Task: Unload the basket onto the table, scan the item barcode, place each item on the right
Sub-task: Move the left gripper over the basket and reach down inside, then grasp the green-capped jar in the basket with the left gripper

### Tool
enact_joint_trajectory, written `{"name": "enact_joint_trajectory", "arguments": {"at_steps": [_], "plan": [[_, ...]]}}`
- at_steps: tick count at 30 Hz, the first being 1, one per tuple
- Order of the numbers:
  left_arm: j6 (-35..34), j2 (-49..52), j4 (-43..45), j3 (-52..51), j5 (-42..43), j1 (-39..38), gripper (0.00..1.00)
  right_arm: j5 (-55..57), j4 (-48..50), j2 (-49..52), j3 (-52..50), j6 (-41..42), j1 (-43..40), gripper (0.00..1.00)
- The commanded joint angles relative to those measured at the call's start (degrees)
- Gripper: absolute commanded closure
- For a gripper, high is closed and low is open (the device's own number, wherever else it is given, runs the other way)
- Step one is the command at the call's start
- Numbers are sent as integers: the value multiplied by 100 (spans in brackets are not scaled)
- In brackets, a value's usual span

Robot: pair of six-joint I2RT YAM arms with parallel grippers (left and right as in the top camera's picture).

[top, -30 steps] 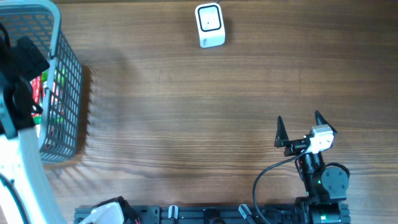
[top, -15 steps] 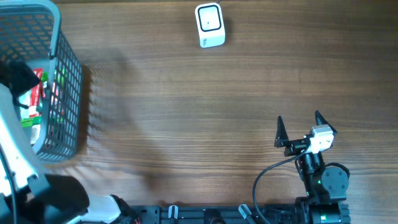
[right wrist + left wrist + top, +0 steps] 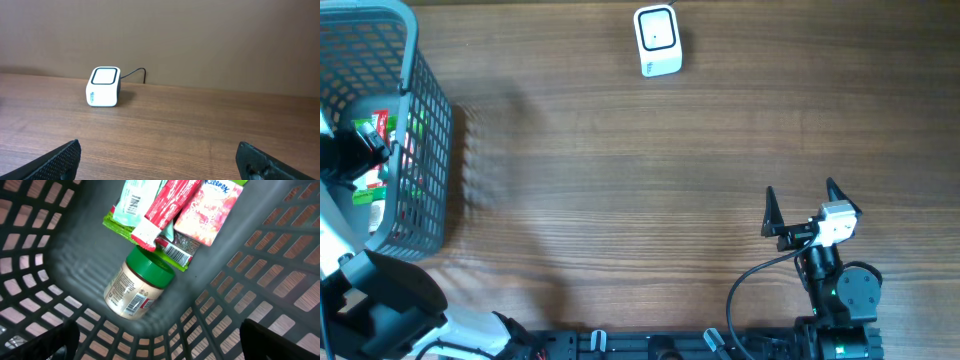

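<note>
A grey mesh basket (image 3: 428, 130) stands at the table's left edge and holds the items. In the left wrist view I look down into it: a jar with a green lid (image 3: 141, 282) lies on its side, barcode label up. Above it lie a red packet (image 3: 162, 207), a green packet (image 3: 131, 200) and a pink tissue pack (image 3: 210, 210). My left gripper (image 3: 160, 347) hangs open inside the basket, above the jar and touching nothing. The white scanner (image 3: 657, 40) sits at the far middle. My right gripper (image 3: 801, 197) rests open near the front right, empty.
The basket's walls (image 3: 260, 275) close in around my left fingers on all sides. A black cable runs from the scanner (image 3: 104, 87) toward the back wall. Bare wooden tabletop (image 3: 640, 180) stretches between the basket, the scanner and my right arm.
My left arm has swung toward the table's front and lowered its gripper deeper into the basket. The right arm and the scanner have not moved.
</note>
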Motion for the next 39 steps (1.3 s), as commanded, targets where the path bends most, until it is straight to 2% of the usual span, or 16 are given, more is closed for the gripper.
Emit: {"name": "enact_joint_trajectory", "arguments": {"at_steps": [1,12,31,36,39], "plan": [[256,142,50,-184,234,85,0,-92,33,-33,-7,-101,-37,0],[1152,330,765,-1419,66,227,0,-92,31,-33,-7,-101,-39,0],[1152,846,1294,-1731,26,564,0,-92,31,-33,-7,-101,-39,0],[1150,1084,1274,-1731,24,564,3,-92,31,-33,-7,-98,-39,0],[1152,1176,1296,-1731,24,566,9,-92,31,-33,-7,-101,-39,0]]}}
